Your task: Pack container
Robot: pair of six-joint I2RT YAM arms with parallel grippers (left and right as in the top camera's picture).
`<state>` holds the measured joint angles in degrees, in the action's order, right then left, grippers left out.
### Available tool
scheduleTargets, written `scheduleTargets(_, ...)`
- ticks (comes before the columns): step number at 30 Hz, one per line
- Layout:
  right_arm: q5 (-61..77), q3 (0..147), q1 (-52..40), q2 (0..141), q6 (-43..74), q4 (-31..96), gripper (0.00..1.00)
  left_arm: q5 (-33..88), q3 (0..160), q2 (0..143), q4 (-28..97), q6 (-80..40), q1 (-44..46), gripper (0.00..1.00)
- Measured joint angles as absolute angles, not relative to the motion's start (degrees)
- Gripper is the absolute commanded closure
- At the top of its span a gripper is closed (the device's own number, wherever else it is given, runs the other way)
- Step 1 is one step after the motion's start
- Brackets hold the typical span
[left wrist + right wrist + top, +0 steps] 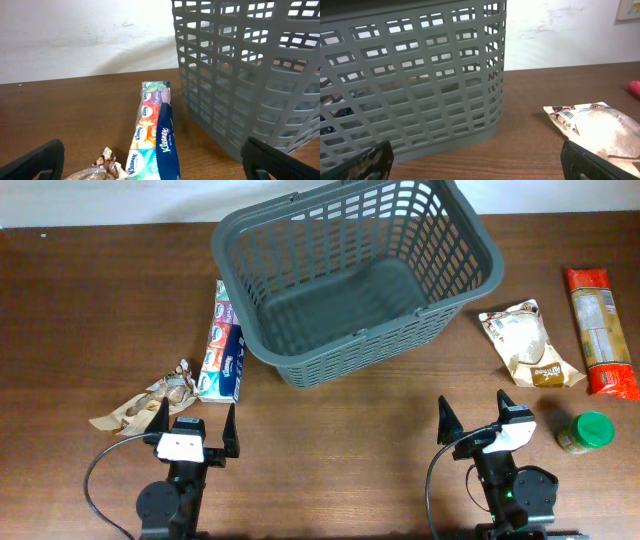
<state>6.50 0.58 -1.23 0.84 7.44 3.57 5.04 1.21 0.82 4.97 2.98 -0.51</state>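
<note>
Standing between a tissue pack (pixel 222 345) and a snack bag (pixel 528 345), the container (pixel 340 355) was faced by the left gripper (pixel 195 418) and right gripper (pixel 473 408) — jaws spread wide.

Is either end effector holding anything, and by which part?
Nothing is held. The left end effector and right end effector both stand open and empty, short of the basket.

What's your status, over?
Left gripper open, right gripper open, both empty. Basket empty. Tissues beside it; top unobstructed.
</note>
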Motion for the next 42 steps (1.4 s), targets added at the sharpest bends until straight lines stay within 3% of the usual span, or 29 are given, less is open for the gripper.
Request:
scheduleTargets(11, 8.3, 0.6, -1.2, 0.8, 13.2, 3.4, 0.01, 11.1, 1.2, 0.8, 4.4, 2.0, -0.5, 0.01)
scheduleTargets(18, 16.6, 0.6, -1.2, 0.8, 22.0, 2.7, 0.01, 22.6, 1.2, 0.8, 3.7, -4.8, -0.5, 0.01)
scheduleTargets(32, 22.8, 0.6, -1.2, 0.9, 26.7, 1.2, 0.01, 39.7, 1.2, 0.9, 3.6, -9.1, -0.5, 0.01)
scheduleTargets(37, 14.6, 0.8, -1.3, 0.9, 24.9, -4.4, 0.01, 37.3, 1.3, 1.4, -0.2, -9.5, -0.5, 0.01)
scheduleTargets(42, 2.8, 7.1, -1.3, 3.2, 23.2, 2.7, 0.01, 32.6, 4.4, 6.4, -2.2, -10.8, -0.5, 0.01)
